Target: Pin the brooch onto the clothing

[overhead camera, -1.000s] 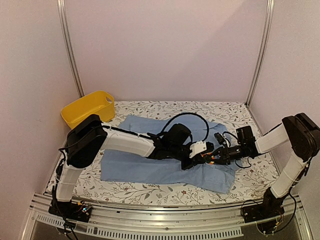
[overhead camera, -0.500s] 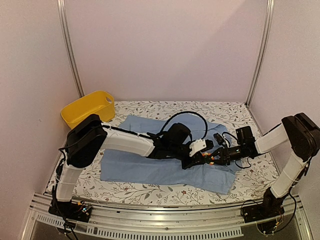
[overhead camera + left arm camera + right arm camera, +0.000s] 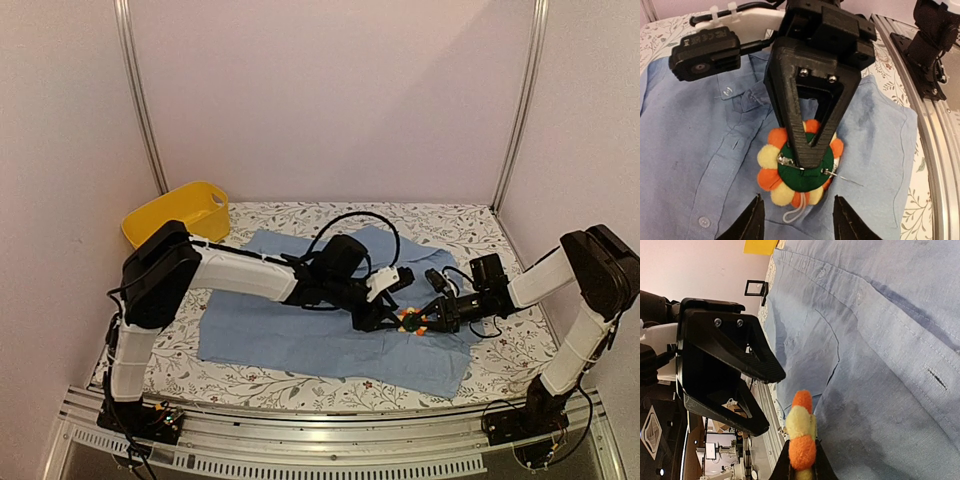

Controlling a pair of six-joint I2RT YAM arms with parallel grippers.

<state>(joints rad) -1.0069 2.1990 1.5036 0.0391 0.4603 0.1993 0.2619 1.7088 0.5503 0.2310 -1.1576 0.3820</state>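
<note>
The clothing [image 3: 300,325], a light blue shirt, lies flat on the table. The brooch [image 3: 800,167] shows its green back and metal pin in the left wrist view, orange and yellow petals round the rim. My right gripper [image 3: 801,467] is shut on the brooch [image 3: 801,432], holding it edge-on just above the clothing [image 3: 880,340]. In the top view the brooch [image 3: 410,321] sits at the tip of my right gripper [image 3: 422,323]. My left gripper [image 3: 799,222] stands open just short of it, a fingertip [image 3: 754,222] on either side, touching nothing. The pin's point juts free to the right.
A yellow basin [image 3: 178,215] stands at the table's back left. The aluminium rail [image 3: 935,150] runs along the table's near edge, with the right arm's base [image 3: 935,45] on it.
My left gripper has opened and drawn back to the left, off the brooch. The brooch stays in my right gripper, which has barely moved.
</note>
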